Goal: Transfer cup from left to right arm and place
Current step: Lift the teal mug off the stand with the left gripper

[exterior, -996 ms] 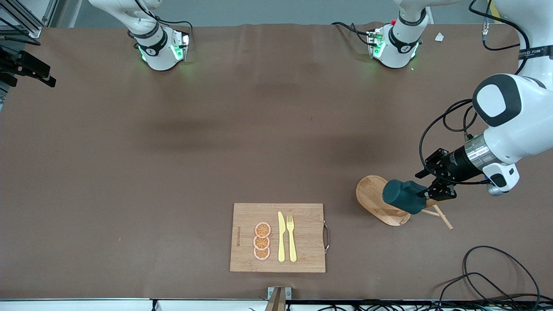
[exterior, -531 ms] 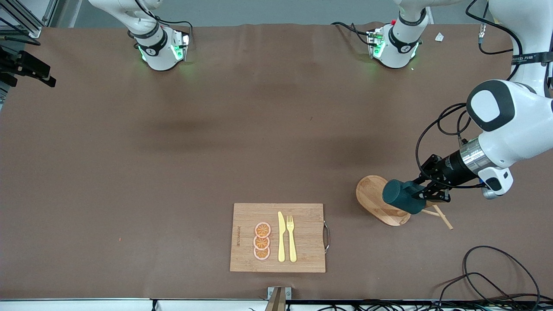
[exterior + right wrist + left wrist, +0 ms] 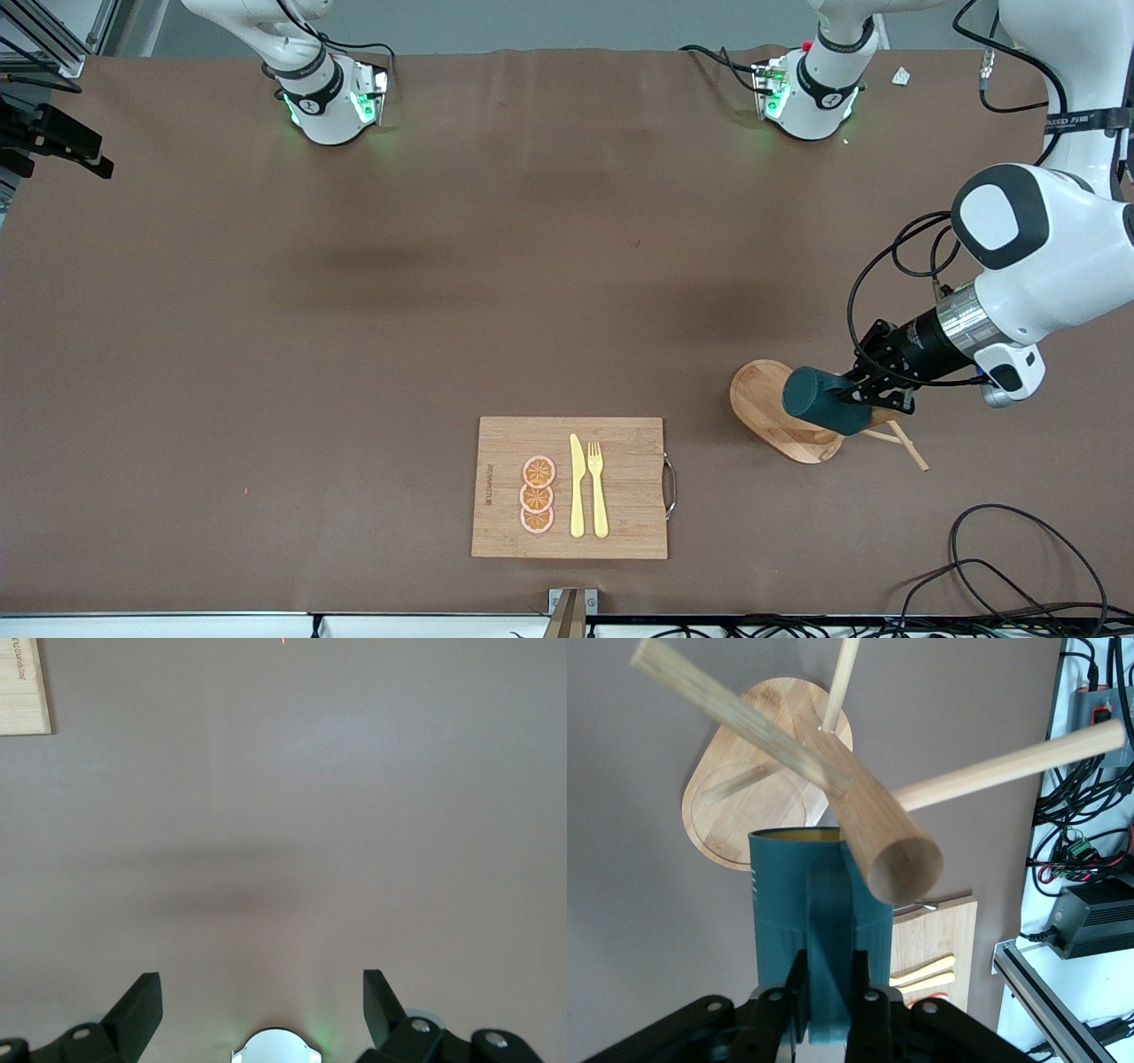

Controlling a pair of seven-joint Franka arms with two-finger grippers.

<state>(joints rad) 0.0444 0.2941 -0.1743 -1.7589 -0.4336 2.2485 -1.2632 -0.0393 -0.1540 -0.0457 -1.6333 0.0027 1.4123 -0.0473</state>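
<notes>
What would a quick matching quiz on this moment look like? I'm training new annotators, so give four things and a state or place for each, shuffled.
Things:
1. cup
2. right gripper
3. yellow knife and fork
4. left gripper

States or places:
A. open, over bare table
B. lying on the cutting board
C. shut on the handle
D. hanging on the wooden mug stand, held by its handle

Pairs: 1-D, 2-A, 3-B, 4-C

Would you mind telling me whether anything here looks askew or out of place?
Nothing spilled or damaged. The cup hangs sideways on a peg of the wooden mug stand, with the left end effector shut on its handle.
</notes>
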